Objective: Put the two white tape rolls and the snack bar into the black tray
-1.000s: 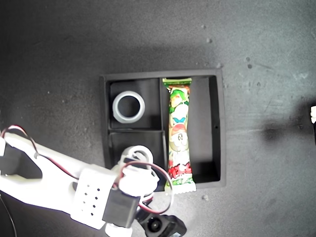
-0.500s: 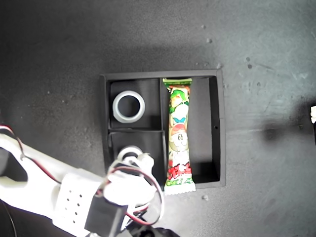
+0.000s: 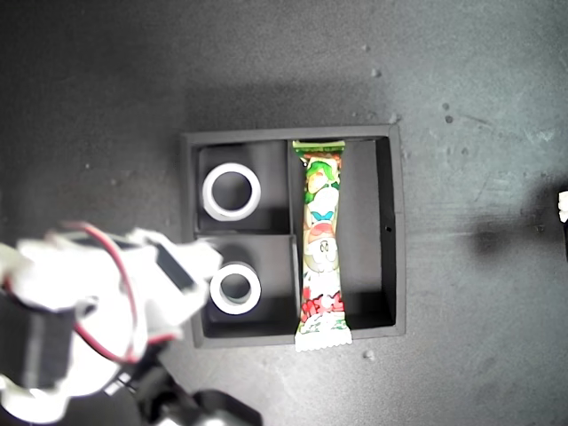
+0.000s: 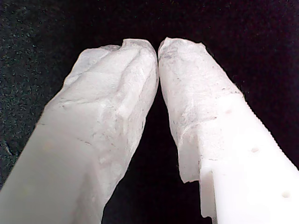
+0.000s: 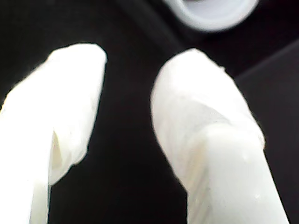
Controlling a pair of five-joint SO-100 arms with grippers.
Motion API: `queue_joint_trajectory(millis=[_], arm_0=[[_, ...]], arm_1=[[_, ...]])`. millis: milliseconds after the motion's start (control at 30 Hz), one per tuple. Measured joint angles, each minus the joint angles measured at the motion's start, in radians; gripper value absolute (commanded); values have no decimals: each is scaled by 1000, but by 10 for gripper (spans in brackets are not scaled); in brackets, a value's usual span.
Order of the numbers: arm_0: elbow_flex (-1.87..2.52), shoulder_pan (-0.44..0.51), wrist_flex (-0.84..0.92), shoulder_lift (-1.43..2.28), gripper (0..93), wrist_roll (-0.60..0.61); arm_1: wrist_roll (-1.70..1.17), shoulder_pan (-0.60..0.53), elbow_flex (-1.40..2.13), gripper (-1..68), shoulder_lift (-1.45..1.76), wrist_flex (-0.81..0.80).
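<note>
You can see the black tray [image 3: 397,231] holding a white tape roll [image 3: 232,192] in one small compartment, another roll [image 3: 235,289] in the other, and the snack bar [image 3: 321,244] in the long one. My first gripper [image 4: 157,46] has its jaws pressed together; my second gripper [image 5: 128,74] is spread, holding nothing.

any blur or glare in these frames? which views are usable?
Exterior view: the arm at the lower left is motion-smeared; the black tray, both white tape rolls and the snack bar are sharp, with slight sheen on the wrapper. First wrist view: crisp, the tool overexposed low down. Second wrist view: soft throughout, tool and roll edge blurred.
</note>
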Motion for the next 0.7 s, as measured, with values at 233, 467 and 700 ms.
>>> queue_joint_trajectory(millis=[233, 467, 700], arm_0=[[584, -100, -137, 518, 0, -14], [1109, -107, -282, 1012, 0, -101], [1583, -109, -391, 1502, 0, -176]], arm_1=[[0, 0, 0, 3, 0, 0], [0, 0, 0, 3, 0, 0], [0, 0, 0, 3, 0, 0]])
